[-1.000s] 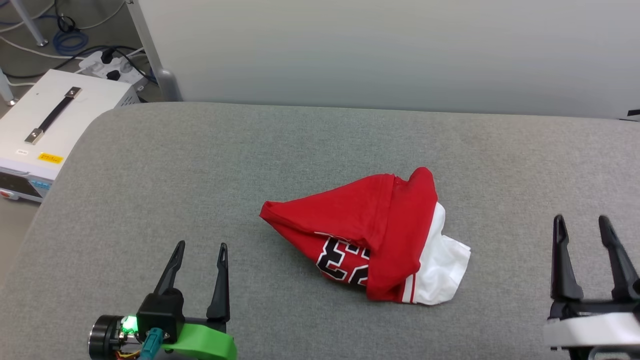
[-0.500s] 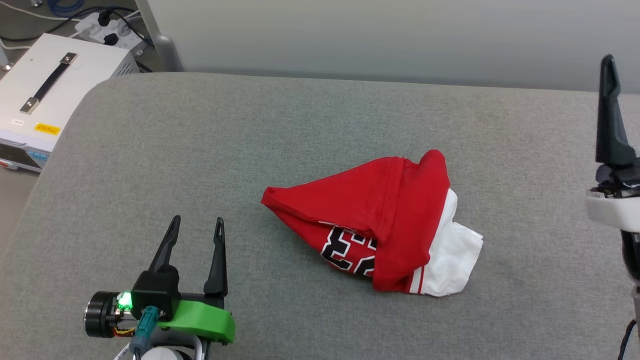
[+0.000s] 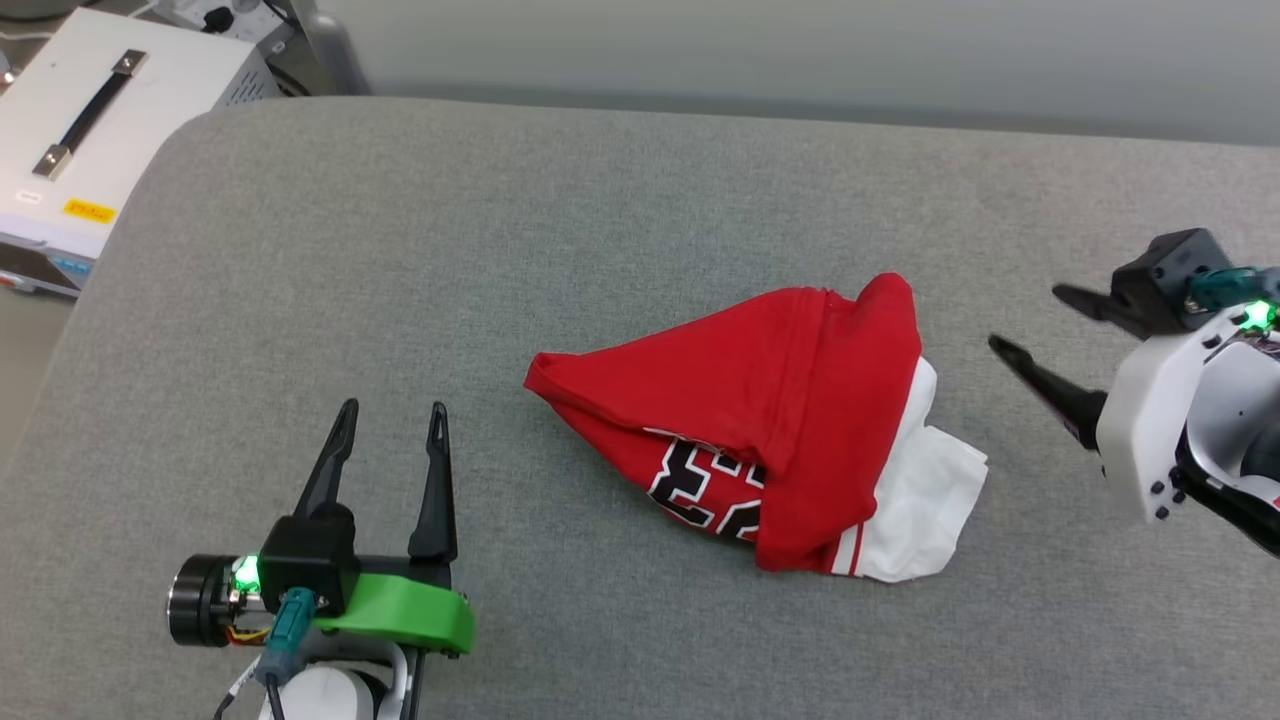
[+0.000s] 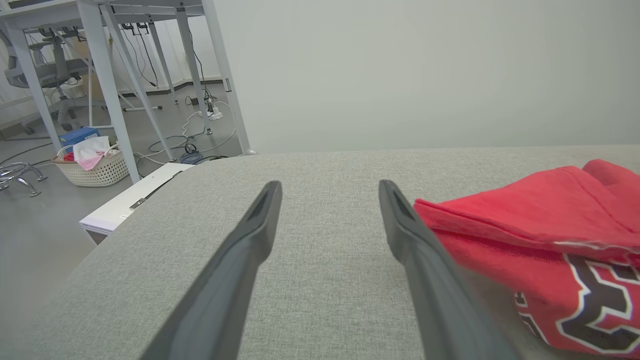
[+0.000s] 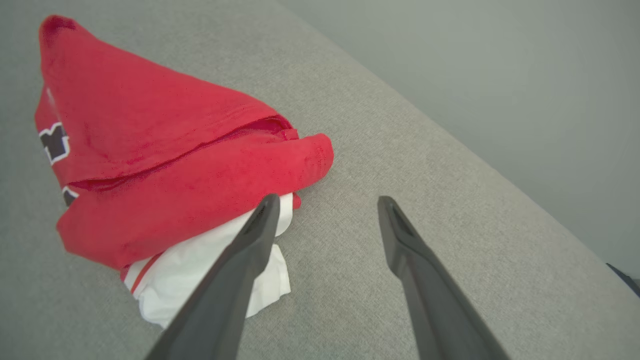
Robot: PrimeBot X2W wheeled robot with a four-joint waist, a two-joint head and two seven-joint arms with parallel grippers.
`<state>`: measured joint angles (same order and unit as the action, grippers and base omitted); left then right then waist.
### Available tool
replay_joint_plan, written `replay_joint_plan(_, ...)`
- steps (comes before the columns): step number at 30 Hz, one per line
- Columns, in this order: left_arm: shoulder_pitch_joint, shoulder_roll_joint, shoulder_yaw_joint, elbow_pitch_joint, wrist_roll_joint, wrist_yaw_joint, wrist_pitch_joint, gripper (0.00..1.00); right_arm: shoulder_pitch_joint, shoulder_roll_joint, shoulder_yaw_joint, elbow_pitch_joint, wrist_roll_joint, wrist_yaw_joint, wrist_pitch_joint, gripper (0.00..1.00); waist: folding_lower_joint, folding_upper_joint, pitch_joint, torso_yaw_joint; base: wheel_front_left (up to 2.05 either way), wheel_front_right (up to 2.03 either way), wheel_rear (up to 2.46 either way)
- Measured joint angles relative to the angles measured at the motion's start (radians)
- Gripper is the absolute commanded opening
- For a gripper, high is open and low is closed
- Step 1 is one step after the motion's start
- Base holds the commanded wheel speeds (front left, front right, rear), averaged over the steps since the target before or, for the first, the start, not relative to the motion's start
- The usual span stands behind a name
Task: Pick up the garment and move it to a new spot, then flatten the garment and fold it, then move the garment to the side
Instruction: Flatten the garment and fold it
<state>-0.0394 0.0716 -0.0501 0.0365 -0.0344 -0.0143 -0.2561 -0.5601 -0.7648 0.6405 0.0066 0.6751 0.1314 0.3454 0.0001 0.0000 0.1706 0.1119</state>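
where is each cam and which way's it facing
Head view: high, looking down at the garment on the grey table; left gripper and right gripper show.
Left wrist view: low, facing along the table; own fingers, garment at right.
Right wrist view: tilted down at the garment's white sleeve; own fingers.
All share the garment.
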Motion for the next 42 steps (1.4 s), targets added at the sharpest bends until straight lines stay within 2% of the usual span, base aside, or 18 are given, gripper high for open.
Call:
replay_joint_plan(4, -0.022, -0.003, 0.000, -0.010, 0.000, 0.000, 0.000, 1.00, -0.053, -0.065, 0.123, -0.005, 0.087, 0.000, 0.149, 1.00, 0.0000, 0.0000, 0.030, 0.005, 0.00, 0.00, 0.00)
replay_joint_plan(10, -0.053, -0.008, -0.010, -0.016, 0.000, 0.002, 0.000, 1.00, -0.113, -0.087, 0.263, 0.014, 0.184, 0.000, 0.272, 1.00, 0.0000, 0.0000, 0.083, 0.019, 0.00, 0.00, 0.00)
replay_joint_plan(17, -0.077, -0.012, -0.021, -0.019, -0.001, 0.019, 0.000, 1.00, -0.149, -0.045, 0.395, 0.126, 0.195, 0.000, 0.253, 1.00, 0.0000, 0.0000, 0.140, 0.046, 0.00, 0.00, 0.00)
replay_joint_plan(25, -0.086, -0.014, -0.032, -0.018, -0.002, 0.028, 0.000, 1.00, -0.221, -0.055, 0.511, 0.192, 0.216, 0.000, 0.208, 1.00, -0.0001, 0.0000, 0.170, 0.073, 0.00, 0.00, 0.00)
replay_joint_plan(26, -0.086, -0.014, -0.031, -0.017, -0.002, 0.029, 0.000, 1.00, -0.230, -0.054, 0.524, 0.197, 0.215, 0.000, 0.193, 0.75, -0.0001, 0.0000, 0.170, 0.072, 0.00, 0.00, 0.00)
replay_joint_plan(27, -0.086, -0.014, -0.031, -0.016, -0.002, 0.029, 0.000, 1.00, -0.239, -0.053, 0.536, 0.203, 0.212, 0.000, 0.173, 0.00, -0.0001, 0.0000, 0.169, 0.071, 0.00, 0.00, 0.00)
replay_joint_plan(36, -0.082, -0.016, -0.025, 0.004, -0.002, 0.032, 0.000, 1.00, -0.263, -0.016, 0.545, 0.266, 0.226, 0.000, -0.067, 0.00, 0.0000, 0.0000, 0.120, 0.058, 0.00, 0.00, 0.00)
replay_joint_plan(39, -0.067, -0.016, -0.012, 0.010, -0.001, 0.031, 0.000, 1.00, -0.263, -0.031, 0.500, 0.259, 0.243, 0.000, -0.146, 0.00, 0.0000, 0.0000, 0.092, 0.050, 0.00, 0.00, 0.00)
replay_joint_plan(42, -0.039, -0.016, -0.004, 0.012, 0.000, 0.027, 0.000, 1.00, -0.255, -0.078, 0.447, 0.249, 0.262, 0.000, -0.201, 0.00, 0.0000, 0.0000, 0.059, 0.036, 0.00, 0.00, 0.00)
